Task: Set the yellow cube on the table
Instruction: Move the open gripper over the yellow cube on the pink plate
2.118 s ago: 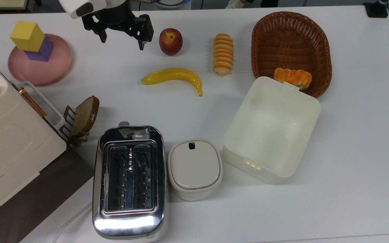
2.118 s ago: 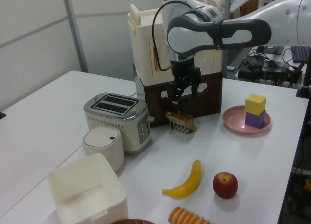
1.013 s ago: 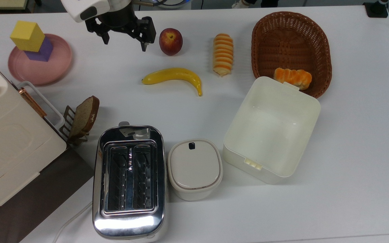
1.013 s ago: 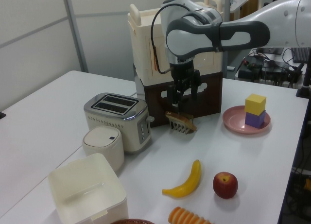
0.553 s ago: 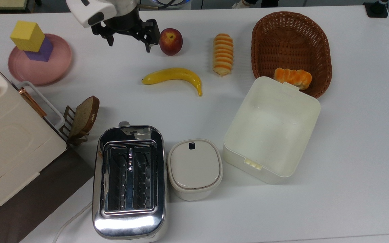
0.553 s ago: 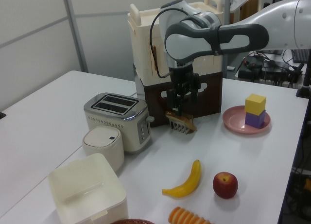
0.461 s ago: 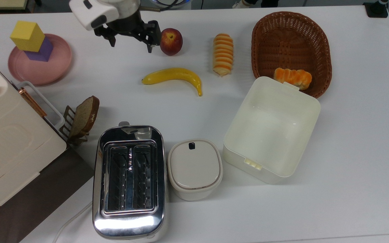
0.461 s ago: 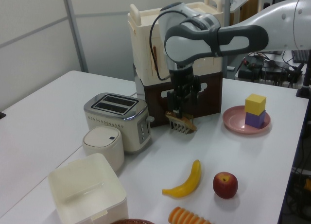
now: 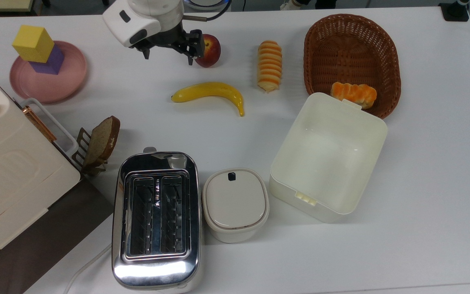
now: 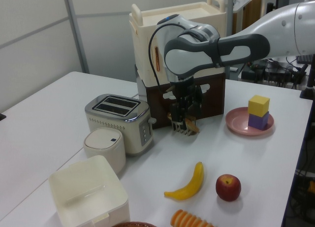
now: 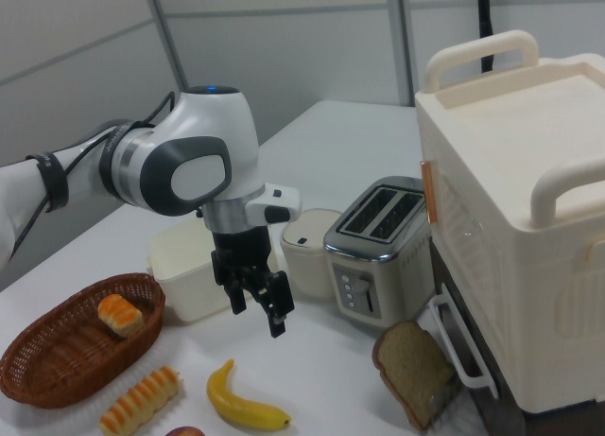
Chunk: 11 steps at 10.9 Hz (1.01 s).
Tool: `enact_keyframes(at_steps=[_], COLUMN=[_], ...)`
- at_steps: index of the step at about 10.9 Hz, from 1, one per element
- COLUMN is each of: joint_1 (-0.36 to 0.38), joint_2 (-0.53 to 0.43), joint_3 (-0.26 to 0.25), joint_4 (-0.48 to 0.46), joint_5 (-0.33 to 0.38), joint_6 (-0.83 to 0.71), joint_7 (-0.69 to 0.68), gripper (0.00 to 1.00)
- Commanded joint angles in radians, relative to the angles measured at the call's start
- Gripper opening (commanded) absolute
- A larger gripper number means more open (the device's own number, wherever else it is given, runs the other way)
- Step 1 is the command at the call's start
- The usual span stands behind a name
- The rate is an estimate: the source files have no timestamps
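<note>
A white table (image 9: 422, 171) carries a toaster (image 9: 156, 220) nearest in the top view, then a banana (image 9: 208, 91). Farther, the gripper (image 9: 168, 55) hangs spread wide and empty beside a peach (image 9: 210, 50). Far left, the yellow cube (image 9: 32, 43) sits on a purple cube (image 9: 52, 62) on a pink plate (image 9: 47, 87).

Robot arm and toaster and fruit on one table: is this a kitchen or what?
Probably a robot lab set up like a pretend kitchen. The robot arm works over a white table with a toaster and banana, while office partition walls and cables stand behind in the left view.
</note>
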Motion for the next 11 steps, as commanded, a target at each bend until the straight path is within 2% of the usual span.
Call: enact_keyframes(at_steps=[1,2,3,4,7,9,11], joint_1=[-0.02,-0.02,-0.02,-0.017,-0.017,-0.02,-0.029], joint_2=[-0.045,-0.045,-0.046,-0.043,-0.022,-0.003,0.015], joint_3=[-0.068,-0.114,-0.186,-0.261,-0.441,-0.525,-0.565], joint_4=[0.017,0.018,0.018,0.018,-0.003,-0.064,-0.132], joint_5=[-0.035,-0.064,-0.067,-0.067,-0.061,-0.056,-0.056], joint_6=[0.003,0.005,0.009,0.014,0.06,0.13,0.231], joint_7=[-0.016,-0.038,-0.098,-0.183,-0.437,-0.568,-0.581], gripper=[1.0,1.0,1.0,1.0,1.0,1.0,1.0])
